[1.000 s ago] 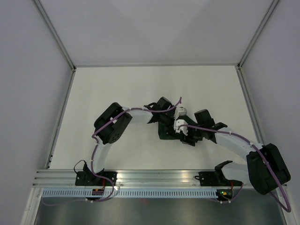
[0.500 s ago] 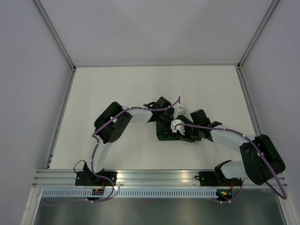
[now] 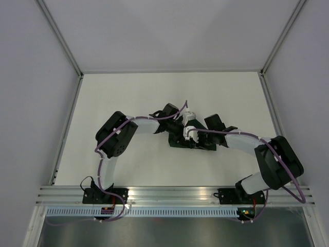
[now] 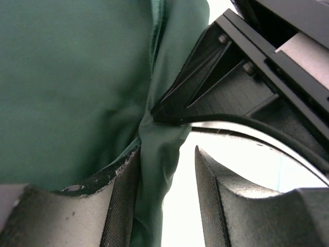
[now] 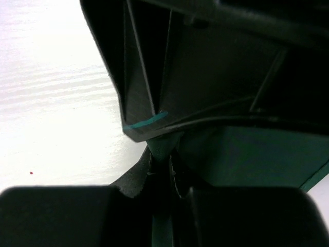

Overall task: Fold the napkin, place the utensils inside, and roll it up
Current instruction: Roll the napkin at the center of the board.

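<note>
The right fingers (image 5: 134,179) are pinched shut on a ridge of the dark green thin cloth napkin (image 4: 72,87). The left fingers (image 4: 218,198) stand apart, with loose cloth between them. The napkin lies in the middle of the white worktop (image 3: 128,98). A hard pull could undo the fold.

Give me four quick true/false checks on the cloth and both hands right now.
1. A fold of the dark green thin fabric napkin sits between the spread fingers of the black left hand. True.
2. The black right hand is wide open, clear of the cloth. False: it pinches a napkin fold.
3. Both hands meet at the napkin. True.
4. The napkin lies at the far edge of the white table. False: it lies near the middle.
</note>
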`<state>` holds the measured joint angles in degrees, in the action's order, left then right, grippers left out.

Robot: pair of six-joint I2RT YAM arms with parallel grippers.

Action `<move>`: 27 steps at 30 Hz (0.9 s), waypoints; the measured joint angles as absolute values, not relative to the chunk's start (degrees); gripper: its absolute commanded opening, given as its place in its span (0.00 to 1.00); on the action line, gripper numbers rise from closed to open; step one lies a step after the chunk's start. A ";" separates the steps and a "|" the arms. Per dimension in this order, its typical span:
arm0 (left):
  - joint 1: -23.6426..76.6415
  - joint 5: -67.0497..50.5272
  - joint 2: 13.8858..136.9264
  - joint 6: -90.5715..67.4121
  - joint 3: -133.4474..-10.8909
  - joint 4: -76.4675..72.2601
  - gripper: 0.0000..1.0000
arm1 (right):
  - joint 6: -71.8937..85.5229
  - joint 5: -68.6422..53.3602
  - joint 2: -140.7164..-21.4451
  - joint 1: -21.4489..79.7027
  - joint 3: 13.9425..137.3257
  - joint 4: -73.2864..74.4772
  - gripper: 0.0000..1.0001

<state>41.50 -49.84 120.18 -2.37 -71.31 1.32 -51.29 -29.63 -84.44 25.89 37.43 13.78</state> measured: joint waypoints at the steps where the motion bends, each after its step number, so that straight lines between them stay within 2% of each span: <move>1: 41.25 -49.50 119.83 -2.90 -70.83 0.71 0.54 | -51.37 -29.65 -84.86 25.87 37.78 13.80 0.02; 9: 35.51 -41.78 111.92 -8.88 -61.58 -7.64 0.56 | -52.58 -31.55 -88.82 25.02 42.06 16.91 0.01; 15: 32.10 -32.47 100.55 -13.61 -53.08 -17.32 0.57 | -54.43 -36.73 -95.48 21.76 49.74 25.23 0.01; 23: 32.84 -19.84 85.76 -16.60 -39.35 -33.21 0.62 | -57.76 -46.50 -111.15 15.90 67.24 45.01 0.01; 27: 39.00 -11.70 83.70 -11.11 -37.10 -35.03 0.65 | -58.41 -50.33 -118.69 14.00 75.22 54.92 0.01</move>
<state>39.00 -11.70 83.70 -11.11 -37.10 -35.03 -58.41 -50.33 -118.69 14.00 75.22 54.92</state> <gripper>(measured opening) 0.638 0.157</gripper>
